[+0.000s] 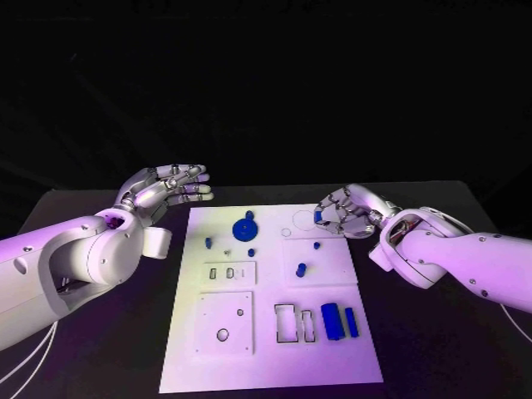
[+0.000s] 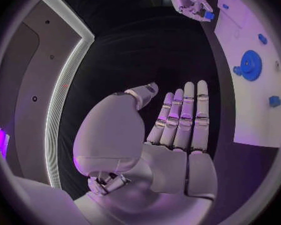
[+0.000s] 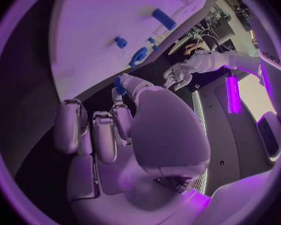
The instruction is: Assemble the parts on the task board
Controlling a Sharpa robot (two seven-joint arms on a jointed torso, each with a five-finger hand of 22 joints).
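Task board [image 1: 266,349] lies mid-table with blue parts scattered across it, a blue gear [image 1: 244,229] near its far end. Right hand [image 1: 347,212] hovers over the board's far right corner, pinching a small blue part [image 1: 319,216] at its fingertips. Left hand [image 1: 165,189] hangs off the far left corner, fingers straight and holding nothing.

Looks like a robotics lab or demo booth, dim w/ purple light. Black counter [image 1: 458,332] carries a white task board [image 1: 278,366] w/ cut-out slots and small blue parts [image 1: 244,227]. Behind it, dark backdrop. Right wrist view shows a glowing purple light strip [image 3: 232,91] and cables and equipment [image 3: 210,27] at the edge.
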